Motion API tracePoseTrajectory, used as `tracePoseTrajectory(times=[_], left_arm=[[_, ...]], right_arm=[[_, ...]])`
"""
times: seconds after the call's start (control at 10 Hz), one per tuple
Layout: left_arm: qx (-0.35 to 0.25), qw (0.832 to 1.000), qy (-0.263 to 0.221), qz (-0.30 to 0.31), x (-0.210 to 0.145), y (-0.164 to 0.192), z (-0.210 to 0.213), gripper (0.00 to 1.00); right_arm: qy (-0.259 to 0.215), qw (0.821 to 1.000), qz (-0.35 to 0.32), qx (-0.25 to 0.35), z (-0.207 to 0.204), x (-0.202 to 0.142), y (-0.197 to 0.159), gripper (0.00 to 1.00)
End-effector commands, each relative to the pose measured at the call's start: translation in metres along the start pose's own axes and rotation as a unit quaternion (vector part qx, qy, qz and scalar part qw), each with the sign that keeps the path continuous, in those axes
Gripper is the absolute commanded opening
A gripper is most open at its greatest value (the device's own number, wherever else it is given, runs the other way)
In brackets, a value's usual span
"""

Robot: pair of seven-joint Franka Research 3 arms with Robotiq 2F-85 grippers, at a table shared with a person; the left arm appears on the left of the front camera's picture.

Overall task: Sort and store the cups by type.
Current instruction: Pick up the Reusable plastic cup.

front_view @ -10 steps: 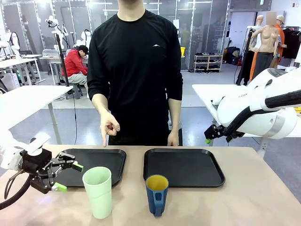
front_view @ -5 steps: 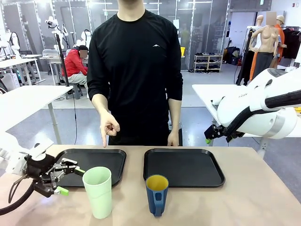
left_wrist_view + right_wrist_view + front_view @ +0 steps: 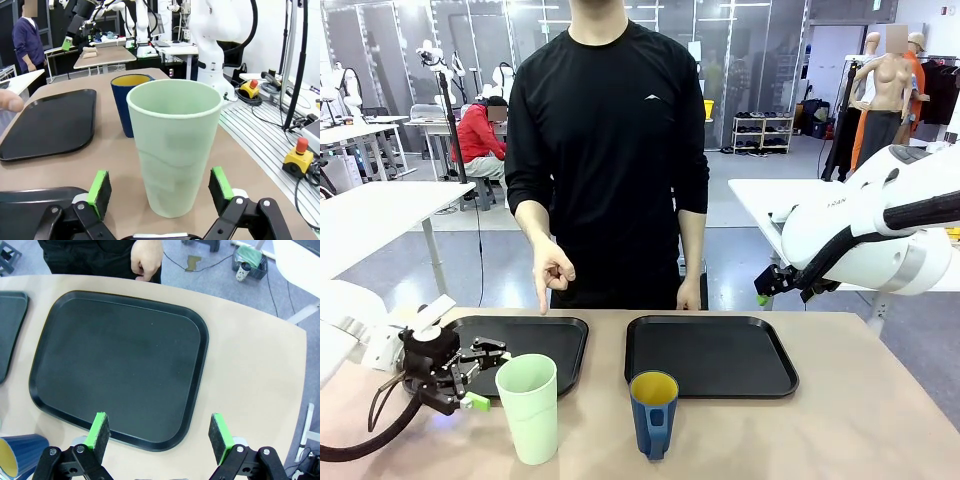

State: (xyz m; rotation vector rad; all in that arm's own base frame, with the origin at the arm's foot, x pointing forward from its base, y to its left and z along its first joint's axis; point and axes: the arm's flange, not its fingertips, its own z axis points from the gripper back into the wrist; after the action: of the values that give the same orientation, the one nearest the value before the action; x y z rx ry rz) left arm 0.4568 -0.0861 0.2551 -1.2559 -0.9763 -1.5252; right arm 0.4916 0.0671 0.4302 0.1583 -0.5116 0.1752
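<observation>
1. Two cups stand on the tan table's [image 3: 840, 420] near edge, apart from each other. One is a tall, smooth, handleless mint-green tumbler [image 3: 528, 405]. To its right is a shorter dark blue mug [image 3: 653, 412] with a yellow inside and a handle facing the camera.
2. The left gripper [image 3: 485, 376] sits low, just left of the tumbler. Its green pads [image 3: 99, 186] are spread wide toward the tumbler and do not touch it.
3. Behind the cups lie two flat black trays with rounded corners and raised rims, a left tray [image 3: 570, 322] and a right tray [image 3: 710, 355]. Their matte floors are in plain sight.
4. The right gripper [image 3: 158, 429] hangs above the right tray with its pads wide apart, gripping nothing.
5. At the far side stands a person in black. One hand [image 3: 552, 270] points a finger down over the left tray, and the other hand [image 3: 688, 295] rests at the table's edge.
</observation>
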Motion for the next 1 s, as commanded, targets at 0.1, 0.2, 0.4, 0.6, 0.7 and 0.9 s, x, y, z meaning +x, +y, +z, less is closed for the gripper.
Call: tracePoseTrajectory(times=[0.1, 0.2, 0.4, 0.6, 0.7, 0.9], left_arm=[[-0.015, 1.0, -0.018, -0.02, -0.013, 0.003, -0.013, 1.0], [-0.016, 1.0, -0.017, -0.02, -0.015, 0.004, -0.017, 1.0], [-0.03, 0.999, -0.022, -0.018, -0.017, 0.006, -0.025, 1.0], [-0.038, 0.999, -0.029, -0.017, -0.018, 0.008, -0.033, 1.0], [-0.045, 0.998, -0.033, -0.015, -0.018, 0.009, -0.036, 1.0], [-0.054, 0.998, -0.034, -0.01, -0.02, 0.009, -0.044, 1.0]], right_arm=[[-0.001, 1.0, -0.001, 0.002, 0.001, 0.0, -0.001, 1.0], [-0.001, 1.0, -0.001, 0.002, 0.001, 0.0, -0.001, 1.0], [-0.001, 1.0, -0.001, 0.002, 0.001, 0.0, -0.001, 1.0], [-0.001, 1.0, -0.001, 0.002, 0.001, 0.0, -0.001, 1.0], [-0.001, 1.0, -0.001, 0.002, 0.001, 0.0, -0.001, 1.0], [-0.001, 1.0, -0.001, 0.002, 0.001, 0.0, -0.001, 1.0]])
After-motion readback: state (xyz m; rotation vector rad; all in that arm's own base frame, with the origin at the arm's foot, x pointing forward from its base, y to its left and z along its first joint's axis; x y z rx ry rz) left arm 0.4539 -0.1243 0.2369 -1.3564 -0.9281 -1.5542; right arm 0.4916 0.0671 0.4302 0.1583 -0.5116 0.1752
